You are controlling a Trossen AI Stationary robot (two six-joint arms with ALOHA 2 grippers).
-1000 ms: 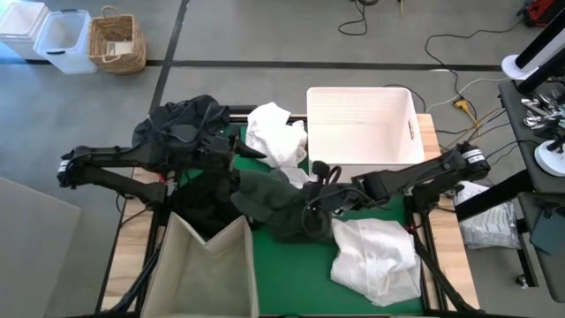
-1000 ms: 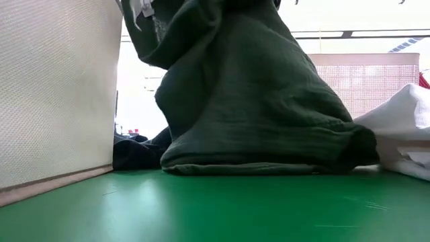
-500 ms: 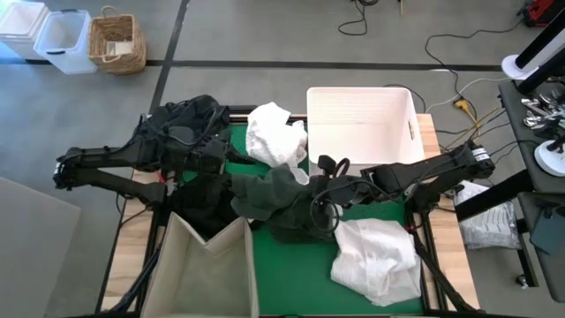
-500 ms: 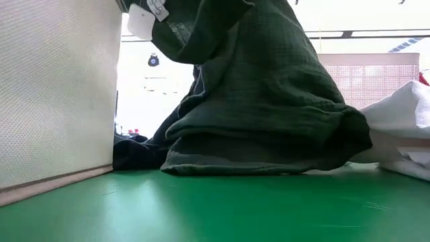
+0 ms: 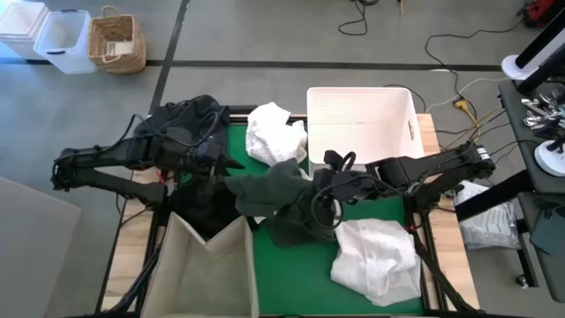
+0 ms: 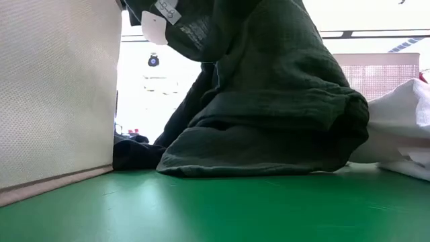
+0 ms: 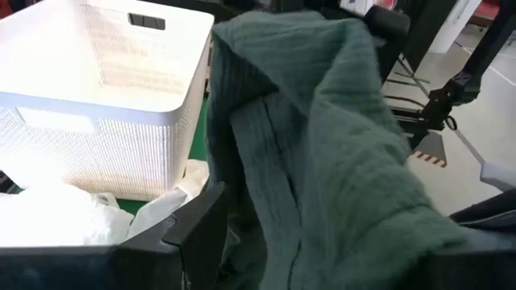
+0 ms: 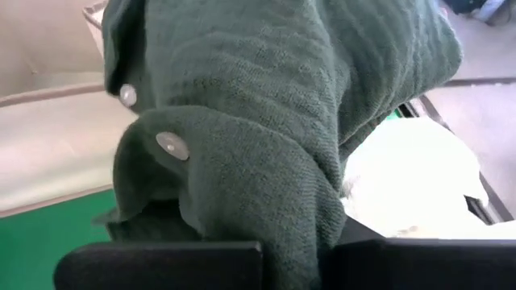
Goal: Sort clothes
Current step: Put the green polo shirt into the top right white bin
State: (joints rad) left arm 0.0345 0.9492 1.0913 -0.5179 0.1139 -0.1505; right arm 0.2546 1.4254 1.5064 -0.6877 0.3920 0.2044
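Note:
A dark green garment [image 5: 278, 196] hangs between my two grippers, and its lower hem [image 6: 255, 168] rests on the green mat. My right gripper [image 5: 320, 184] reaches in from the table's right and is shut on its upper part. My left gripper [image 5: 237, 165], at the garment's left edge, stands open, with green cloth [image 7: 322, 153] filling the gap between its fingers. One white garment [image 5: 275, 134] lies by the basket and another [image 5: 378, 258] near the front right. Black clothes [image 5: 181, 124] are heaped at the far left. My left gripper has the green cloth [image 7: 282, 242] between its spread fingers and draped over one of them; whether the fingers pinch it I cannot tell. My right gripper pinches a bunched, many-layered fold of the garment by its buttoned edge [image 8: 242, 201]. It comes from the table's right, slanting down. The garment hangs below it, with its hem on the mat.
A white plastic basket [image 5: 362, 132] stands at the far right of the mat. A beige fabric bin [image 5: 207, 269] stands at the near left, its wall [image 6: 54, 87] close beside the hanging garment. More black cloth [image 5: 203, 205] lies behind the bin.
My right gripper has risen and drawn the garment's upper part higher, while the hem has stayed on the mat. My left gripper has pulled back toward the table's left edge and tipped its fingers downward.

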